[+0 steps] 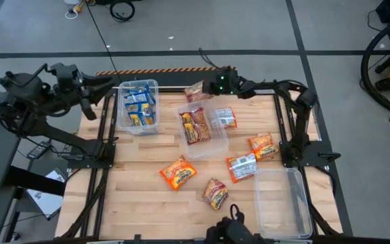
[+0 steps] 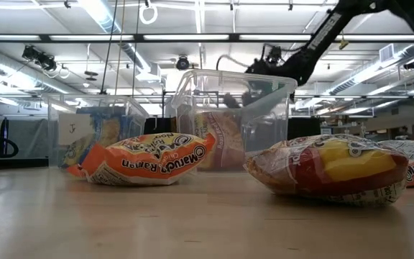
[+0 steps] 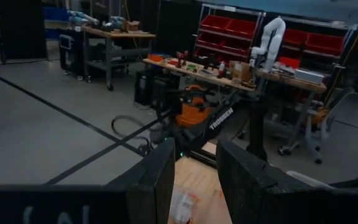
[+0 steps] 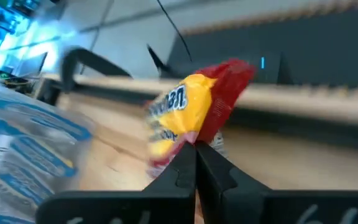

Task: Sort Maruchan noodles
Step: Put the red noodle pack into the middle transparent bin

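Both arms were dark, near-black, built of slim jointed links with black cables looping alongside them. The right arm point(image 1: 296, 102) showed small green lights near its wrist. White lettering, probably "TROSSEN", ran along one link seen from the left wrist. The left gripper point(image 3: 194, 180) had two broad, flat, matte black fingers point(image 3: 157, 180).

A robotics lab or workshop: beyond the left end effector point(image 3: 194, 180) stand workbenches point(image 3: 197, 70) crowded with gear, red storage bins point(image 3: 241, 31) on racks, and a white robot arm point(image 3: 267, 38) (another machine entirely). Fluorescent ceiling lights point(image 2: 106, 14) run overhead above a taped concrete floor point(image 1: 249, 27).
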{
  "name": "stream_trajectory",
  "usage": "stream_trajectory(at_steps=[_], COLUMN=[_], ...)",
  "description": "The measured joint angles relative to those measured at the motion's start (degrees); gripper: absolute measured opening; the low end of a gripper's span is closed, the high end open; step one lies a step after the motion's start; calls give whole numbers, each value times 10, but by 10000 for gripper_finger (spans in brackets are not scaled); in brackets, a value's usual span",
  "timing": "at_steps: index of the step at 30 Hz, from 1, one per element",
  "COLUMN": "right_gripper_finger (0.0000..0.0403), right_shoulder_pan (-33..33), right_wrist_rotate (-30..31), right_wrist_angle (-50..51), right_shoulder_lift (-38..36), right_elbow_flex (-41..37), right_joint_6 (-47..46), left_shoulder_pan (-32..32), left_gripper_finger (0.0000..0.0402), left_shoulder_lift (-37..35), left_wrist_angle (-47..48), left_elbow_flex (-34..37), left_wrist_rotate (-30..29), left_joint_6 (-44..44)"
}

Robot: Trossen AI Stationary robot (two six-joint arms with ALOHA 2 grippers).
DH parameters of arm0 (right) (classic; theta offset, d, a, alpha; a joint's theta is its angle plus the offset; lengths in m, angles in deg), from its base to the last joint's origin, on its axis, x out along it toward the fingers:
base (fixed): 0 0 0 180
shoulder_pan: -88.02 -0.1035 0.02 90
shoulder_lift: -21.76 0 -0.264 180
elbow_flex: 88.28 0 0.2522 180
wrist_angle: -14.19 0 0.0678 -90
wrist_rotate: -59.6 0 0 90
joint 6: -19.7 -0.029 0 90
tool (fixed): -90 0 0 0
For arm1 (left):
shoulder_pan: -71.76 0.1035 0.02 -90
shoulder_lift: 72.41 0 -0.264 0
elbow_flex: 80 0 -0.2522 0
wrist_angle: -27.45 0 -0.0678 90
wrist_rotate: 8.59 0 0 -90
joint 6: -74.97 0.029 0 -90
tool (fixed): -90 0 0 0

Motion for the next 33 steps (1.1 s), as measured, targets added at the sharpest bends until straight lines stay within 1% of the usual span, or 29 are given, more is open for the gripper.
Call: stream_trajectory(at_steps=[4,8,12,15,17,19,22,28,29,33], right_gripper_finger=[4,4,3,4,5,5,5,5,5,5], right_shoulder_pan=[-5,-26,-76,-123,-153,-181,-223,-284,-293,-319], right_wrist_rotate=[40,47,46,45,40,22,12,15,22,89], right_wrist_angle=[-8,-26,-24,-23,-16,3,63,179,193,241], right_shoulder_lift=[-63,-136,-207,-256,-284,-310,-337,-336,-329,-301], right_elbow_flex=[0,0,0,0,0,0,0,0,0,0], right_joint_6=[100,261,445,539,558,567,585,575,571,550], left_shoulder_pan=[0,0,0,0,0,0,0,0,0,0], left_gripper_finger=[123,123,123,123,123,123,123,123,123,123], left_shoulder_lift=[0,0,0,0,0,0,0,4,5,10], left_wrist_angle=[3,18,18,18,19,19,18,13,13,13], left_elbow_flex=[0,0,0,0,0,0,0,0,0,0], left_wrist_rotate=[1,1,1,1,1,1,1,1,1,15], left_joint_6=[0,0,-4,-14,-22,-25,-26,-37,-37,-41])
